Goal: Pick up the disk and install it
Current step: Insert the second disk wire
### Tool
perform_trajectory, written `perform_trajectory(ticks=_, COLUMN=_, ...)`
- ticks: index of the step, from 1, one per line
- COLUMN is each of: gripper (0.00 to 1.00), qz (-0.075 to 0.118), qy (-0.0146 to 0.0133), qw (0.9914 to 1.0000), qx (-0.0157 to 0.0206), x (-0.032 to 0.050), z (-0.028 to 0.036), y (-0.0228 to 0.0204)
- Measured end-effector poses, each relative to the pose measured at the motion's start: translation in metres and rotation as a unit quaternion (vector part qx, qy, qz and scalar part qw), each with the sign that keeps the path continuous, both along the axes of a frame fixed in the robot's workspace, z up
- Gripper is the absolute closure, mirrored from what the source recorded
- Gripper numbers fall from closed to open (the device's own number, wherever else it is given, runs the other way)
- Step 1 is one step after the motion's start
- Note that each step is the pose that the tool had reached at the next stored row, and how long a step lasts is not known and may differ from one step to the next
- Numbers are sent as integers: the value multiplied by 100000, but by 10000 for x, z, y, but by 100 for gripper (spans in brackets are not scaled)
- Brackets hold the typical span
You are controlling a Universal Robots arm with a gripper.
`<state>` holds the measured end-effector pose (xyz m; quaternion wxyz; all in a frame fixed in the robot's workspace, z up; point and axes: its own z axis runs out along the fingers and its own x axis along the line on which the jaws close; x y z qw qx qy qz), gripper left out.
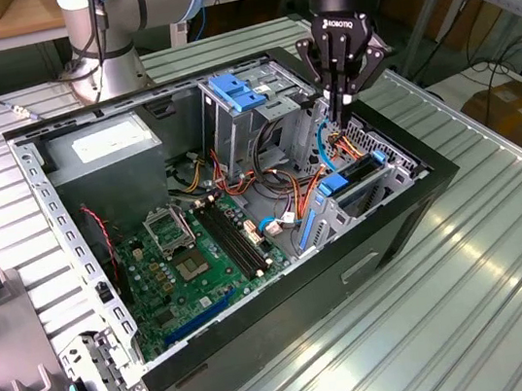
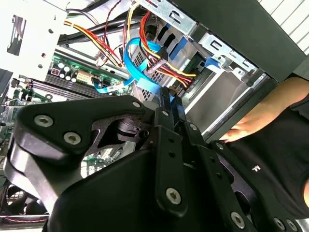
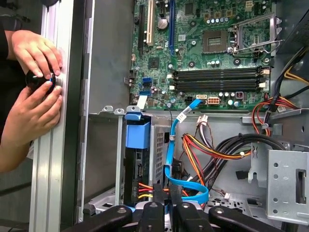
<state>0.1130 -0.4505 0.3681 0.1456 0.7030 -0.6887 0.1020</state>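
Disk (image 3: pixel 137 159) seated in bay | claw (image 1: pixel 342 93) clenched on cabling, just above it

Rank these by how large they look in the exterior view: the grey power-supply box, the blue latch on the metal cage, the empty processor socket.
1. Power-supply box, clearly largest.
2. Blue latch and processor socket look about alike; I would not rank them.

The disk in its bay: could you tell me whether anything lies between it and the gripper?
Yes. In the first wrist view the blue data cable loops right in front of the gripper, and red-and-yellow power wires cross toward the disk seated in its bay.
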Motion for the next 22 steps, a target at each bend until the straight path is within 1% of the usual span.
perform_trajectory(ticks=1, gripper=84, qz=20, qy=-9, qw=100000, qx=27, x=0, z=-4, y=-4)
perform_trajectory(ticks=2, gripper=84, qz=49, qy=-25, qw=100000, qx=237, x=0, z=-8, y=-15)
perform_trajectory(ticks=4, gripper=84, qz=112, qy=-79, qw=99993, qx=1200, x=-6, z=-18, y=-64)
perform_trajectory(ticks=5, gripper=84, qz=151, qy=-94, qw=99988, qx=1522, x=-9, z=-21, y=-78)
perform_trajectory(ticks=6, gripper=84, qz=217, qy=-121, qw=99980, qx=1982, x=-14, z=-26, y=-98)
perform_trajectory(ticks=7, gripper=84, qz=278, qy=-147, qw=99972, qx=2338, x=-19, z=-30, y=-113)
perform_trajectory(ticks=8, gripper=84, qz=388, qy=-209, qw=99958, qx=2850, x=-27, z=-36, y=-134)
perform_trajectory(ticks=9, gripper=84, qz=547, qy=-300, qw=99939, qx=3442, x=-37, z=-43, y=-157)
perform_trajectory(ticks=10, gripper=84, qz=683, qy=-357, qw=99928, qx=3728, x=-47, z=-46, y=-164)
perform_trajectory(ticks=12, gripper=84, qz=858, qy=-464, qw=99914, qx=4034, x=-63, z=-50, y=-174)
perform_trajectory(ticks=14, gripper=84, qz=1040, qy=-664, qw=99903, qx=4216, x=-78, z=-52, y=-184)
perform_trajectory(ticks=15, gripper=84, qz=1138, qy=-847, qw=99898, qx=4297, x=-92, z=-53, y=-192)
perform_trajectory(ticks=16, gripper=84, qz=1204, qy=-1157, qw=99892, qx=4333, x=-137, z=-54, y=-199)
perform_trajectory(ticks=18, gripper=84, qz=1217, qy=-1469, qw=99888, qx=4338, x=-204, z=-55, y=-205)
perform_trajectory(ticks=19, gripper=84, qz=1233, qy=-1726, qw=99879, qx=4429, x=-236, z=-56, y=-218)
perform_trajectory(ticks=20, gripper=84, qz=1249, qy=-1877, qw=99860, qx=4790, x=-245, z=-58, y=-227)
perform_trajectory(ticks=21, gripper=84, qz=1264, qy=-1974, qw=99834, qx=5260, x=-253, z=-59, y=-232)
perform_trajectory(ticks=22, gripper=84, qz=1280, qy=-2109, qw=99783, qx=6099, x=-262, z=-60, y=-247)
